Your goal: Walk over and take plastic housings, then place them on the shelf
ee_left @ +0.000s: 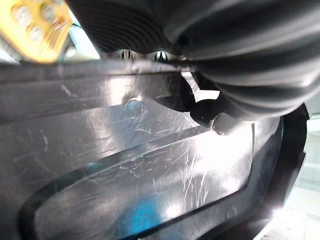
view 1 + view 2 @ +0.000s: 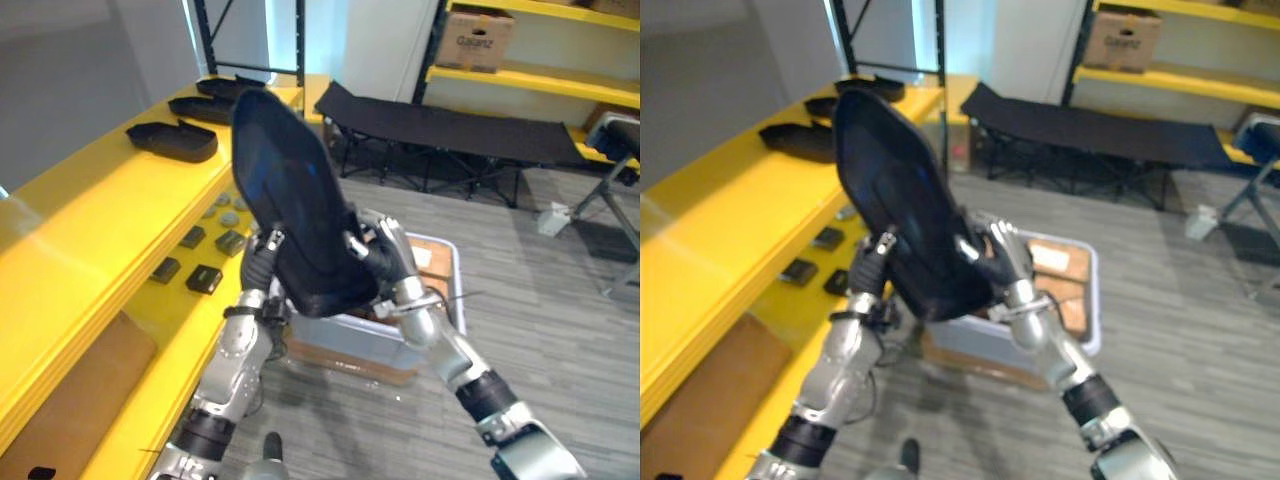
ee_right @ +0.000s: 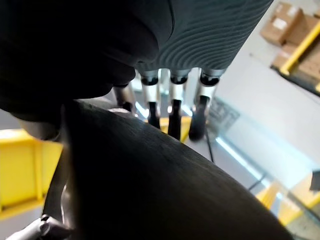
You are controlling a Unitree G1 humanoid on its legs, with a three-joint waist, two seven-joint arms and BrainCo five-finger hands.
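Held housing: the black plastic housing [image 2: 290,190] is in the air between both hands, standing on end and tilted, its top leaning toward the shelf [image 2: 100,190]. It rests on no surface.
Right hand: the right hand [image 2: 385,255] is at the housing's lower right edge. Its fingers [image 3: 174,100] reach over the rim and the thumb lies on the near face, so it pinches the housing.
Left hand: the left hand [image 2: 262,262] is at the lower left edge. It clamps the part.
Shelf: a yellow top board on the robot's left, with 3 shelved housings [image 2: 172,140] toward the far end and bare board nearer.
Risk 1, slip: both holds sit low on a long, glossy shell, with most of its length above them. Turning it flat could let it pivot or slide out.
Risk 2, drop zone: the grey bin [image 2: 455,270] stands just below, so a dropped part would likely strike its rim, its contents or the floor.
Risk 3, shelf edge: swinging left without enough height could knock the shell against the board's front and twist it out of the pinch.
Risk 4, placement: set too far along, it may nudge the nearest shelved housing. Set too close to the lip, it could overhang and tip onto the small parts [image 2: 204,278] on the level beneath.
Risk 5, release: if 1 hand lets go first, the shell may rock or skid.
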